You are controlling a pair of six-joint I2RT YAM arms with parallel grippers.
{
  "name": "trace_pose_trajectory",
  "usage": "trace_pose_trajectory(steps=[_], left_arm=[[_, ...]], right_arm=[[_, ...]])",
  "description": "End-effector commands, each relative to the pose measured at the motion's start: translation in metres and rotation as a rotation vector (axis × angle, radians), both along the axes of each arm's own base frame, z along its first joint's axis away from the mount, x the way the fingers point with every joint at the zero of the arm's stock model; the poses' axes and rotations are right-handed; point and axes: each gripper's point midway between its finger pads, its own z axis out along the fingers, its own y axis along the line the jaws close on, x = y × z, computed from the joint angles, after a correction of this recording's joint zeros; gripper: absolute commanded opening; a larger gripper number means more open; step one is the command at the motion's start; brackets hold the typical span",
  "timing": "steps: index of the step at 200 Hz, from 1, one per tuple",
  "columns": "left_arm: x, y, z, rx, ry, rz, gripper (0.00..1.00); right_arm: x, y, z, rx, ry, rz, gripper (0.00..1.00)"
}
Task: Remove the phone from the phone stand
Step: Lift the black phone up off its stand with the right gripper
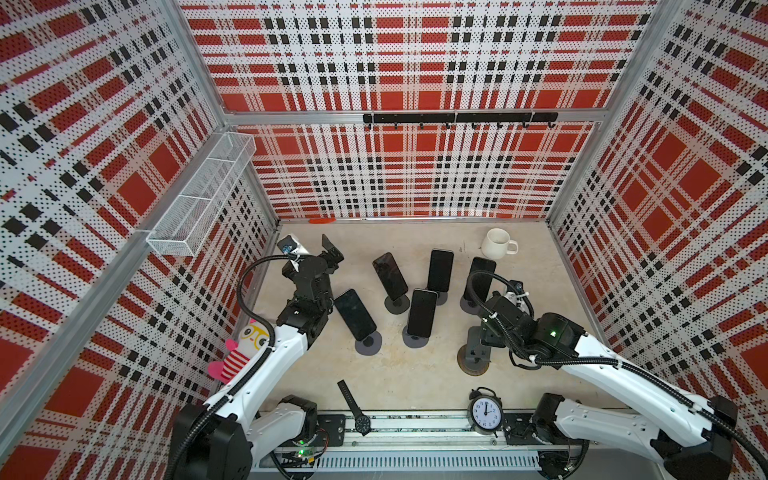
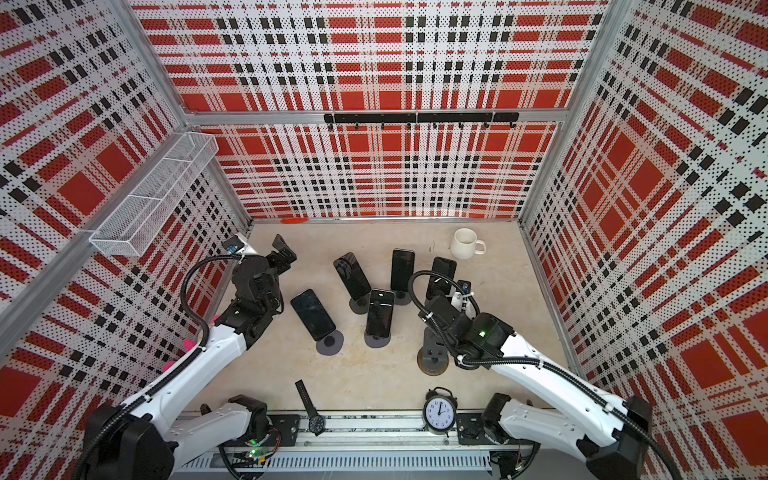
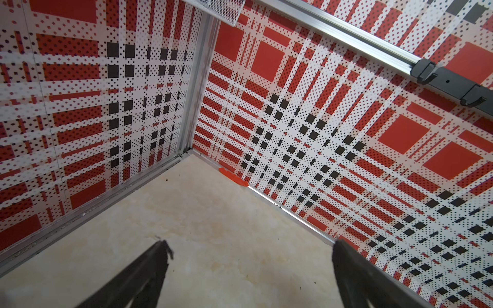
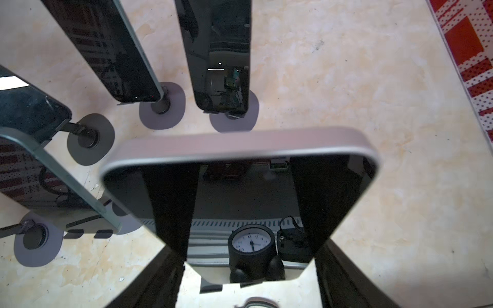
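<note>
ok so your right fingers are on both long edges of the phone, low down near its bottom end, and they look clamped on it rather than loose. In both top views the phone is hidden under that arm, right over the dark stand with the round base. In the right wrist view a black bit of the stand pokes out at the phone's lower edge, but the phone's cleared the cradle. I'd treat it as out: carry it clear and lay it down, slow, no twisting. Those edges look like smooth metal, so a grip this low could let it pivot; keep it square. The other phones stand near on the left-arm side, so carry it toward the bare tabletop instead. Your left fingers are spread wide and empty over the far corner, well apart, so nothing's bracing the stand
</note>
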Motion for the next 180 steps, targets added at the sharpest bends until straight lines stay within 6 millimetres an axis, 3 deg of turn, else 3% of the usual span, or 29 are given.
trace_pose_trajectory(steps=[1,53,92,130,180], left_arm=[[-0.001,0.001,0.001,-0.021,-0.027,-0.021,0.98],[-0.001,-0.002,0.000,-0.025,-0.019,-0.047,0.98],[0.000,0.000,-0.005,-0.019,-0.003,-0.047,0.98],[-0.002,0.000,-0.006,-0.022,-0.010,-0.051,0.98],[0.000,0.000,-0.004,-0.018,-0.007,-0.060,0.98]], right_arm=[[0.001,-0.027,0.013,0.003,-0.021,-0.035,0.72],[0.014,-0.069,0.005,0.001,0.036,-0.091,0.71],[0.033,-0.092,-0.018,0.039,0.074,-0.135,0.70],[0.046,-0.088,-0.051,0.078,0.142,-0.124,0.70],[0.046,-0.071,-0.098,0.140,0.261,-0.080,0.69]])
